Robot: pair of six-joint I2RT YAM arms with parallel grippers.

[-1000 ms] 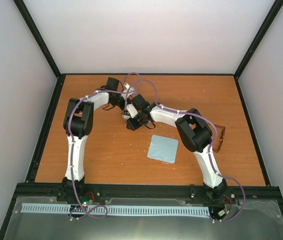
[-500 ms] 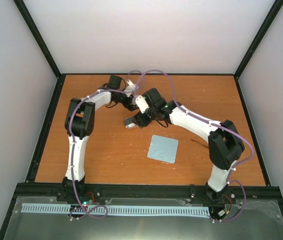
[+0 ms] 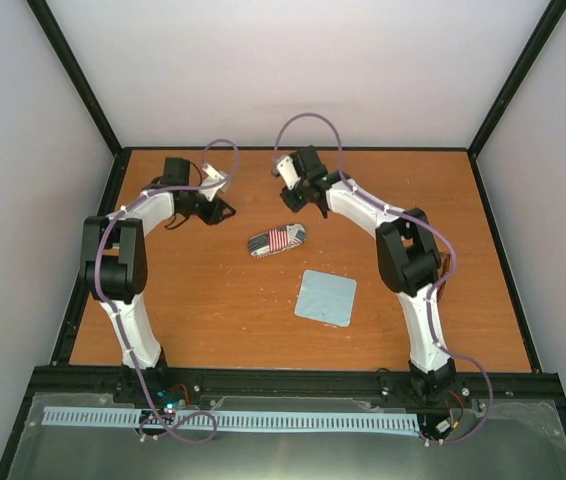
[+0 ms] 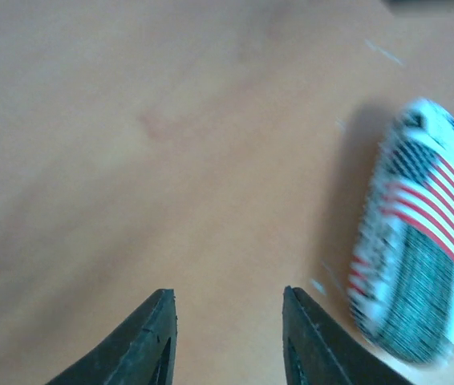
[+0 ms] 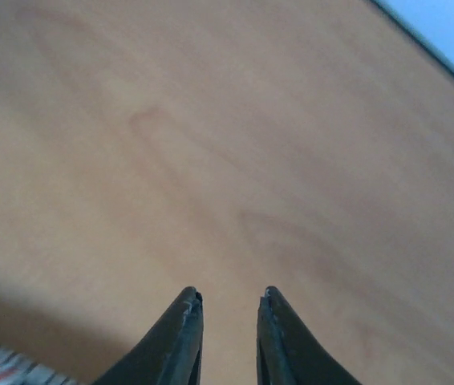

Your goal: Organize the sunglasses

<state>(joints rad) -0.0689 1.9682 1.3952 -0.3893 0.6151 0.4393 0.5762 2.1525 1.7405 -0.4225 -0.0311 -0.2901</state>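
Sunglasses (image 3: 447, 272) lie near the table's right edge, mostly hidden behind the right arm's elbow, with only a dark brown sliver showing. The left gripper (image 3: 221, 208) hangs over the far left of the table (image 3: 213, 320), its jaws apart and holding nothing, over bare wood. The flag-patterned case (image 3: 276, 240) lies off to its side, not touching it. The right gripper (image 3: 303, 200) hovers over the far middle, jaws narrowly apart and empty, with the case's end just in the lower left corner of its wrist view. The case lies between the two grippers, apart from the light blue cloth (image 3: 326, 297), which lies flat nearer the bases. Bare wood spans the near left and the far edge.
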